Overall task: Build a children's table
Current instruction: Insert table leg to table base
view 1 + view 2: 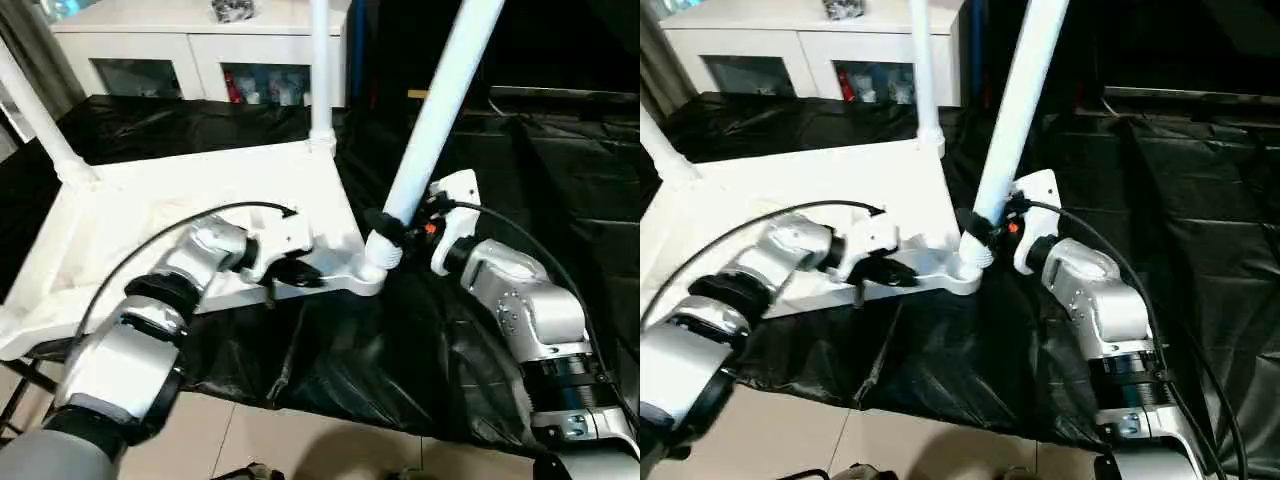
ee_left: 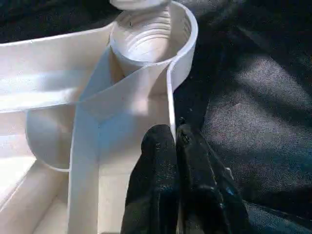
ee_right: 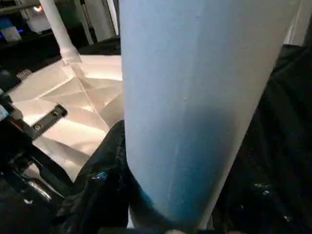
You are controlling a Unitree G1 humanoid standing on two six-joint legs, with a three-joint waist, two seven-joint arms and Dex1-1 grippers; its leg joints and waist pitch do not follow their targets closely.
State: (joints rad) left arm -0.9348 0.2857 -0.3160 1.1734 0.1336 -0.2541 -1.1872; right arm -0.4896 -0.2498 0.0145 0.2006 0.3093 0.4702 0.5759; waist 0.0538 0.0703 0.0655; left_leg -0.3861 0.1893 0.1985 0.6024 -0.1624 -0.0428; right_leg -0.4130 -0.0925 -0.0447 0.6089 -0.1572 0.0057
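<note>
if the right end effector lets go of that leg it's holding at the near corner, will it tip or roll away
Probably it tips: the leg leans and its end seems to sit at the corner socket, not yet seated. Once down, a smooth round tube would likely roll on the black sheet. It looks stiff and light, so the right end effector should steer it easily.

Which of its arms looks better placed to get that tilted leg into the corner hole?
The right. Its gripper already clasps the tilted leg just above the corner socket. The left gripper is shut on the tabletop edge, steadying it.
</note>
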